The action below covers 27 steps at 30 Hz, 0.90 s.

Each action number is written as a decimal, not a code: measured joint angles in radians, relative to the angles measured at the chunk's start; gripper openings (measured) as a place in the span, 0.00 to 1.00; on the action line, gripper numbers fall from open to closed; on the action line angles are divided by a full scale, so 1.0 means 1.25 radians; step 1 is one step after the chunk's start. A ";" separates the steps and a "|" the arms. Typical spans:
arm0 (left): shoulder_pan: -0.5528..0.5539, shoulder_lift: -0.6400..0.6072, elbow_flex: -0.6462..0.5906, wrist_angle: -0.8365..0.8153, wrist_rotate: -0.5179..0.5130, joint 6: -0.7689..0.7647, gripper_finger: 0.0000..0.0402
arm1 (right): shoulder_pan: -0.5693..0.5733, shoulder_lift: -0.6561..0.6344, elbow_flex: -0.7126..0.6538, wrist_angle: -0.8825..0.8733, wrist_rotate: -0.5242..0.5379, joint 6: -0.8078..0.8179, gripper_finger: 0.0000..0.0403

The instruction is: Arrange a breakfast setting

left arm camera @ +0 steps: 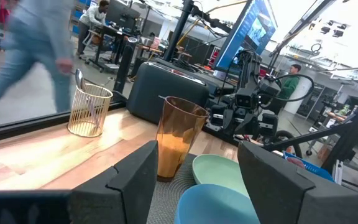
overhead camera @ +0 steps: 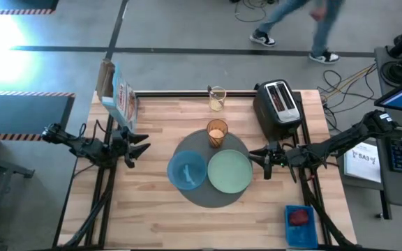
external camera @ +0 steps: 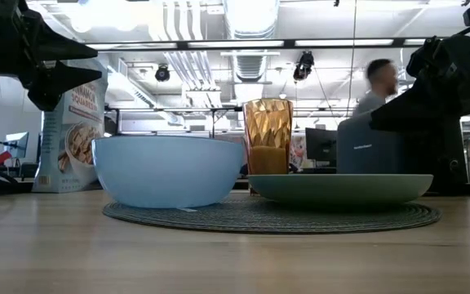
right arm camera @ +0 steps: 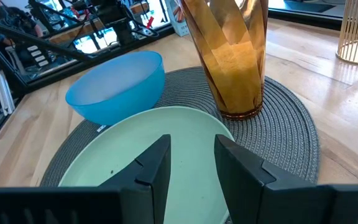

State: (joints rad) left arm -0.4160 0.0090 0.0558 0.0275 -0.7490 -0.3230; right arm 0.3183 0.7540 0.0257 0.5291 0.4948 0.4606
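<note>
Lying mid-surface (overhead camera: 152, 216), the round dark-grey mat (overhead camera: 211, 199) carries a pale green plate (overhead camera: 229, 171), small blue bowl (overhead camera: 186, 171) and glass of orange drink (overhead camera: 216, 132). Both hands hover spread and empty: left hand (overhead camera: 142, 145) beside the bowl, right hand (overhead camera: 257, 156) at the plate's rim.

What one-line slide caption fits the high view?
Blue bowl, green plate and orange drink share a grey mat; both arms wait alongside.
</note>
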 joint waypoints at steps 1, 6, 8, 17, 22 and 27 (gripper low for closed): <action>0.000 0.000 0.000 0.000 0.000 0.001 0.51 | 0.000 0.000 0.000 0.000 0.000 0.000 0.28; 0.000 0.000 0.000 0.008 0.019 0.012 0.51 | 0.000 0.000 0.000 0.000 0.000 0.000 0.28; 0.000 0.000 0.000 0.031 0.034 0.005 0.51 | 0.000 0.000 0.000 0.000 0.000 0.000 0.28; 0.000 0.023 0.074 0.045 0.036 -0.045 0.51 | 0.000 0.000 0.000 0.000 0.000 0.000 0.28; 0.000 0.109 0.175 -0.002 -0.025 -0.001 0.51 | 0.000 0.000 0.000 0.000 0.000 0.000 0.28; 0.001 0.240 0.297 -0.019 -0.158 0.037 0.51 | 0.000 0.000 0.000 0.000 0.000 0.000 0.28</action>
State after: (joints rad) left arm -0.4152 0.3093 0.4274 0.0042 -0.9467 -0.2767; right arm 0.3183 0.7541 0.0257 0.5289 0.4948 0.4606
